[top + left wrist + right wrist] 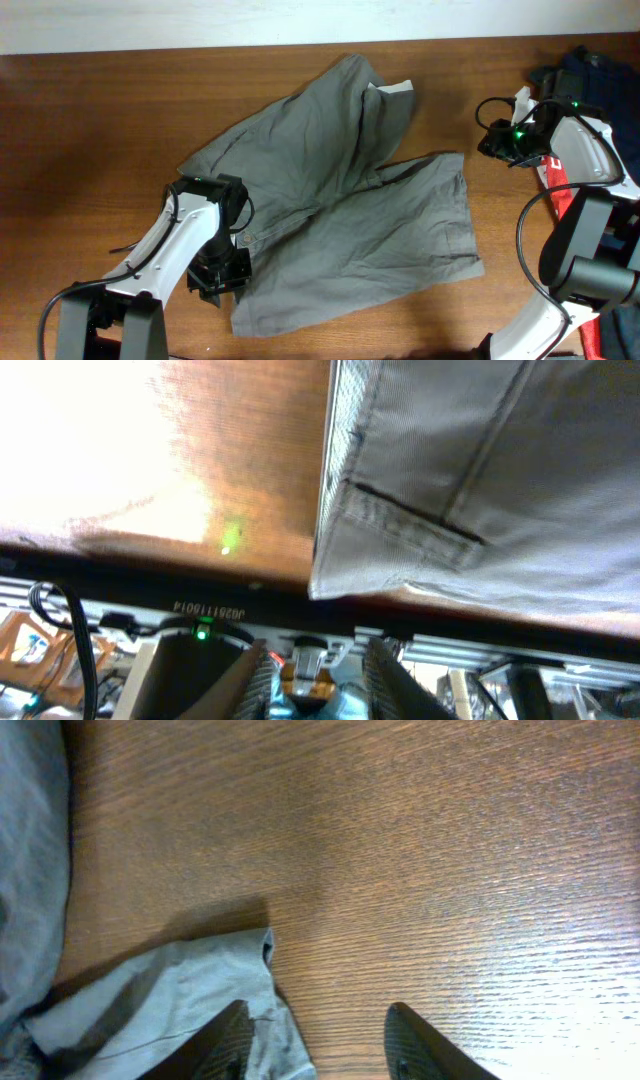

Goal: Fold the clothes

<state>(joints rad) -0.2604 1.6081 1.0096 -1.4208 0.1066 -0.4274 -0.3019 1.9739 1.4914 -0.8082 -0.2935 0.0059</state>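
Lying crumpled across the middle of the one wooden table (90, 110) is a single pair of grey-olive shorts (340, 200). One part is spread flat toward the near right, and another is folded up toward the far edge, where one patch of pale lining (396, 88) shows. Two arms work at the table. The left gripper (220, 283) sits at the near-left corner of the shorts, pointing down at the cloth edge. In the left wrist view its two fingers (255, 685) stand apart with nothing between them, and one stitched corner of the shorts (450, 480) lies on the wood just beyond them. The right gripper (488, 143) hovers over bare table just beside the far-right edge of the shorts. The right wrist view shows its two fingers (425, 1050) spread wide. One loose corner of the grey cloth (180, 990) lies flat by the left-hand finger, reaching partly into the gap but not pinched. At the right end of the table lie one red garment (558, 195), mostly hidden behind the right arm, and a dark navy heap (592, 66). How many pieces the heap holds cannot be told.
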